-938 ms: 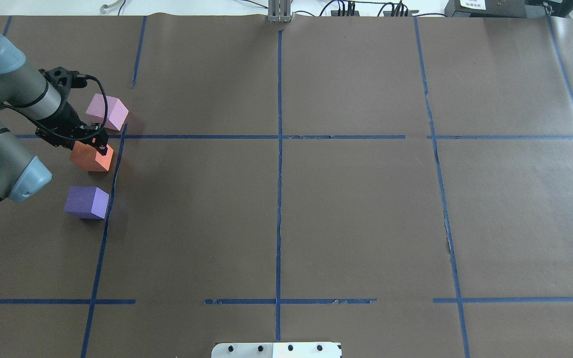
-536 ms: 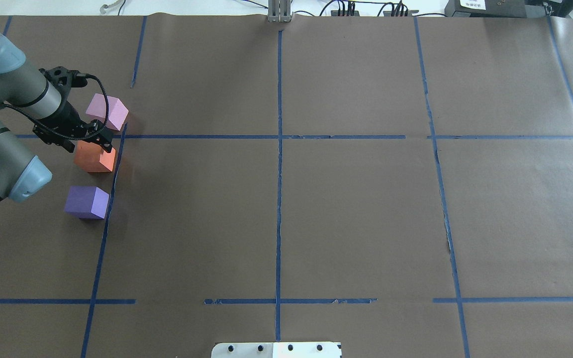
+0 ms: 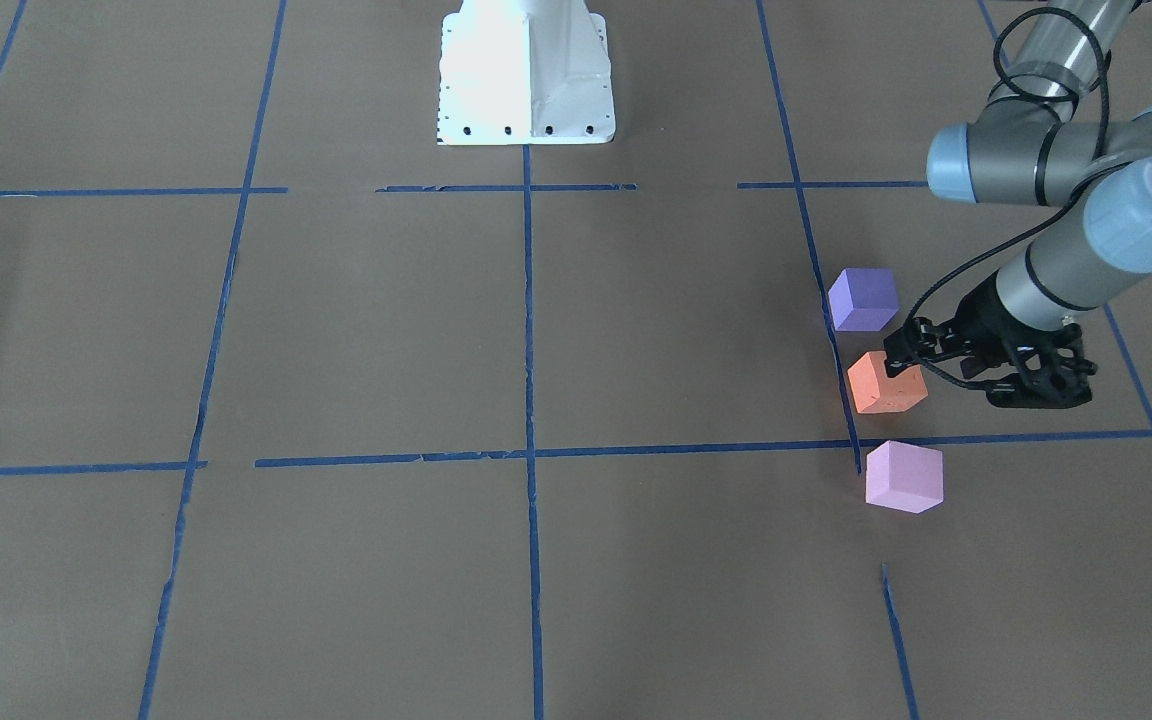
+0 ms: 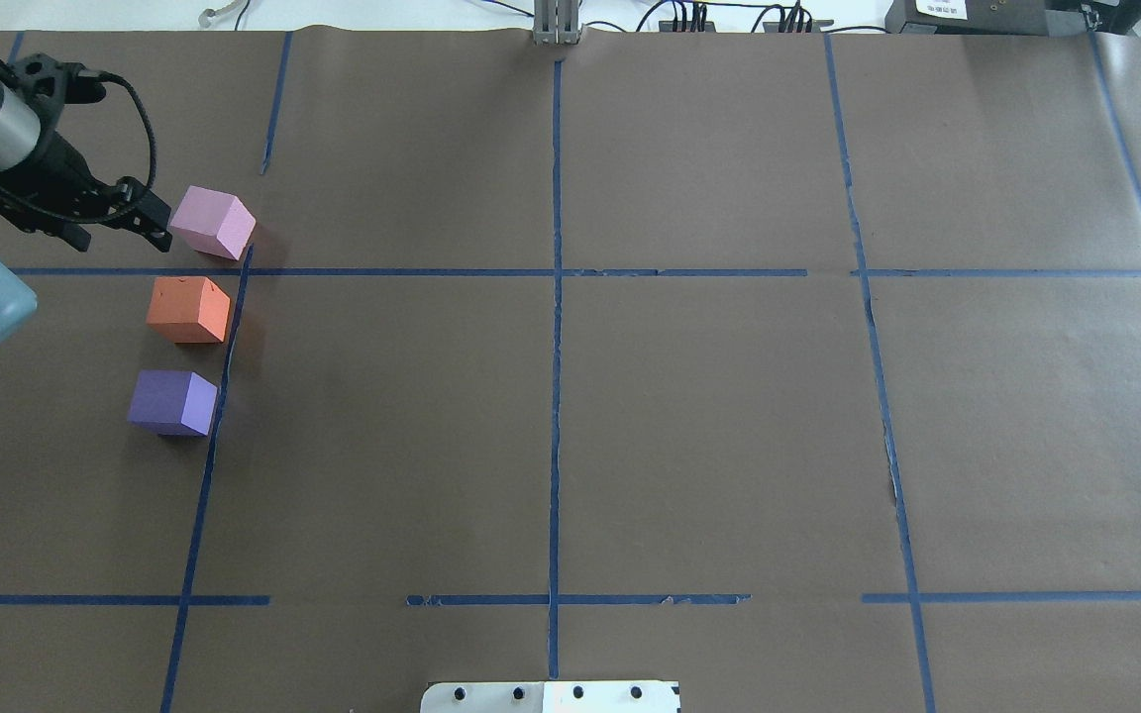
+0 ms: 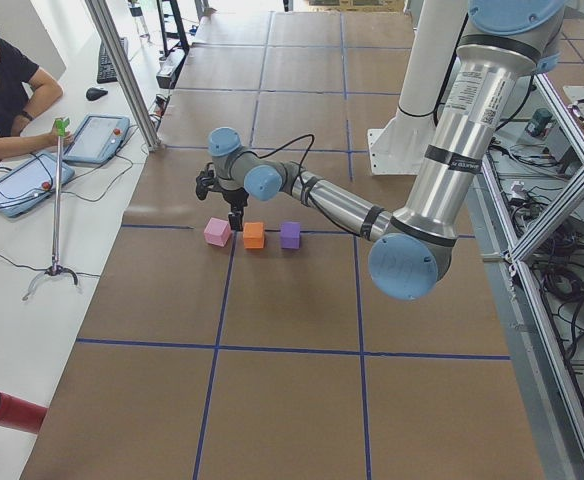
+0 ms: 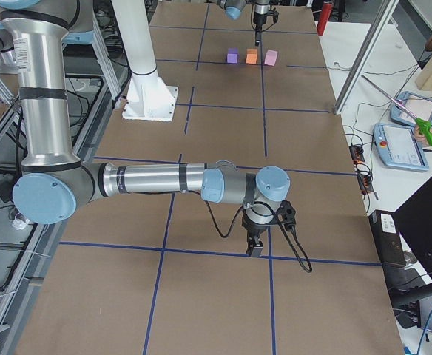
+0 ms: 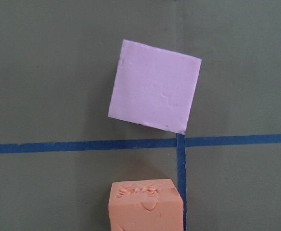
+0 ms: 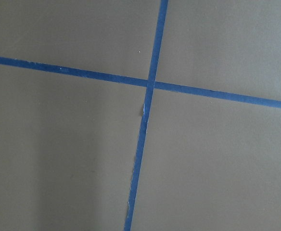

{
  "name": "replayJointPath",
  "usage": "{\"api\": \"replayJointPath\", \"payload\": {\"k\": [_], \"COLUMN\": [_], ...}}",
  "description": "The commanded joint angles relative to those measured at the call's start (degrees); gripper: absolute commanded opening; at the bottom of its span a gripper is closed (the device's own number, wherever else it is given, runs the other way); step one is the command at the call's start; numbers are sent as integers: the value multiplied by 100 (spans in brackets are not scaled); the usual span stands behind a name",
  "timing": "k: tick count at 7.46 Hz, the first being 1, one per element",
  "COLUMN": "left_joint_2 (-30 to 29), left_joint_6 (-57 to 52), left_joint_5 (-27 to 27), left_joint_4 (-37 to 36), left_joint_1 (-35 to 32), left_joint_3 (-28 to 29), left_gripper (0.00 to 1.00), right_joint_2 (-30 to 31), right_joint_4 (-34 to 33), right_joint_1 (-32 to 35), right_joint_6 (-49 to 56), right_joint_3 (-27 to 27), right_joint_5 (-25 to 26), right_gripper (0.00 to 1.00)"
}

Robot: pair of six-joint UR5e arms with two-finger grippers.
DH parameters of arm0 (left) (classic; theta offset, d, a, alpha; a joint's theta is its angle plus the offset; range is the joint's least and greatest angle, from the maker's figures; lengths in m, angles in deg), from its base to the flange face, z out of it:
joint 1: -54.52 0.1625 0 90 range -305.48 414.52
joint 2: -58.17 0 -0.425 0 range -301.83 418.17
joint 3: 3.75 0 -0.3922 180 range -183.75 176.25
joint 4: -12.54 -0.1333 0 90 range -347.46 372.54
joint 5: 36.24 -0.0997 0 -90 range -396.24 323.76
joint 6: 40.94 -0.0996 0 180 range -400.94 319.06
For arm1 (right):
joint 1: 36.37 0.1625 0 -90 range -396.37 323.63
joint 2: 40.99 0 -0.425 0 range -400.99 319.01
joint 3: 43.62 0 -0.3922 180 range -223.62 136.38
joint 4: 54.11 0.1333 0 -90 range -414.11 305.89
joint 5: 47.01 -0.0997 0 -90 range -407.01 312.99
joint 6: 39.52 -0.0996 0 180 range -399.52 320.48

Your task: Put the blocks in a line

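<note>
Three foam blocks stand in a row beside a blue tape line at the table's left: the pink block (image 4: 214, 222), the orange block (image 4: 189, 309) and the purple block (image 4: 172, 402). The pink one sits turned a little against the other two. My left gripper (image 4: 125, 236) is open and empty, raised above the table just left of the pink block. The left wrist view looks down on the pink block (image 7: 154, 86) and the top of the orange block (image 7: 146, 204). My right gripper (image 6: 254, 250) hangs over bare paper far from the blocks; I cannot tell whether it is open or shut.
Brown paper with a blue tape grid (image 4: 556, 297) covers the table. The robot's white base plate (image 3: 526, 70) stands at the middle of the near edge. An operator (image 5: 2, 90) sits with tablets beyond the table's far edge.
My left gripper has let go of the orange block, risen and drawn back toward the far left. The orange block stays on the table between the pink and purple ones.
</note>
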Motion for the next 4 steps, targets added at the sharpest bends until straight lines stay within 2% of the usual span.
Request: {"api": "replayJointPath", "payload": {"k": [1,4], "left_joint_2": [61,1156], "left_joint_6": [-1360,-3950], "left_joint_5": [-6,20], "left_joint_4": [-1294,-1482], "left_joint_1": [-725,-2349], "left_joint_3": [-754,-733], "left_gripper": [100,100], "right_joint_2": [0,0], "right_joint_4": [0,0], "right_joint_1": [0,0], "right_joint_6": [-1,7], "right_joint_3": [0,0], "right_joint_5": [0,0], "right_gripper": [100,100]}}
